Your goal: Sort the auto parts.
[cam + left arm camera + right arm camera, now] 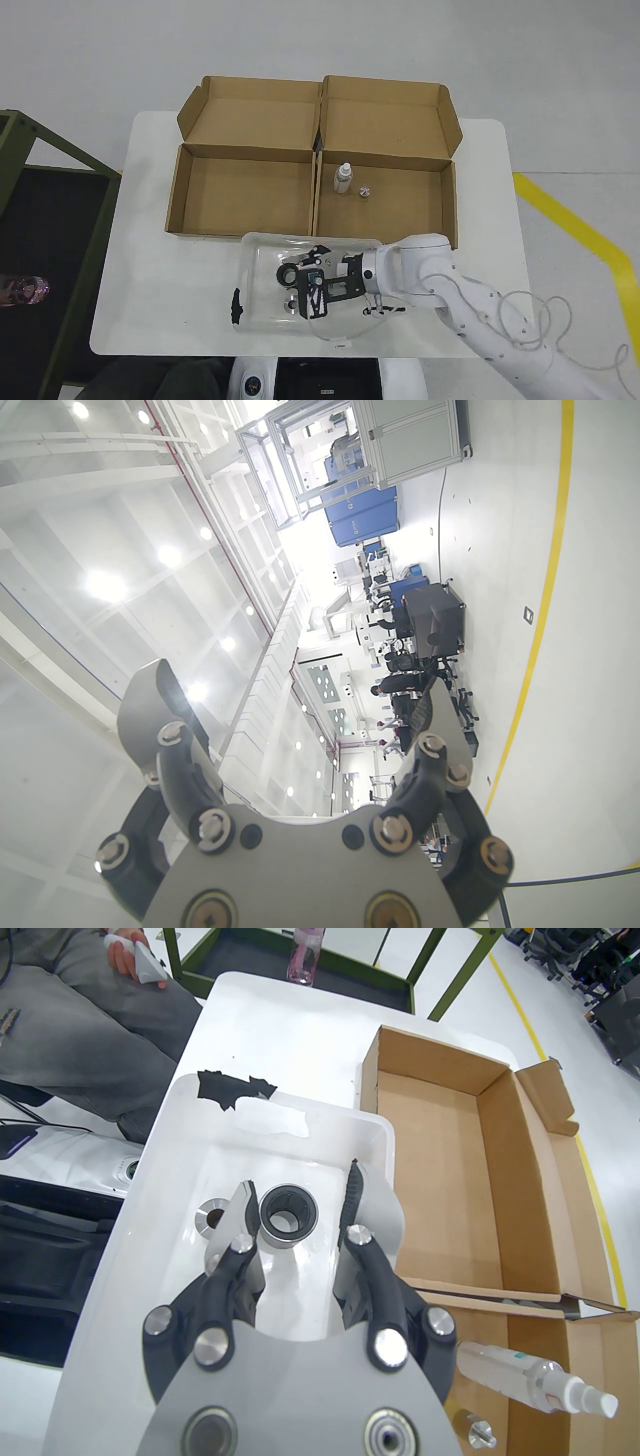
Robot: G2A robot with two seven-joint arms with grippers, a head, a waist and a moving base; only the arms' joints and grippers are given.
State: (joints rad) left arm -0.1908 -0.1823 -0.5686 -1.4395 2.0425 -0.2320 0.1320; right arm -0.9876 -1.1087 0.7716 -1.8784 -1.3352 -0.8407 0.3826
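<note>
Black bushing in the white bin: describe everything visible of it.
The black bushing is a short thick-walled cylinder with an open bore and a greyish lower band. It rests on the floor of the white bin, bore tilted up, well below the part-open right gripper's fingers; a silver ring lies nearby.

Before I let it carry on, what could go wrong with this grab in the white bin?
The right gripper is part open, still well above the black sleeve. One finger could come down between the sleeve and the silver ring, so closing might nudge the ring. The other finger could come down close to the bin wall and scrape it.
</note>
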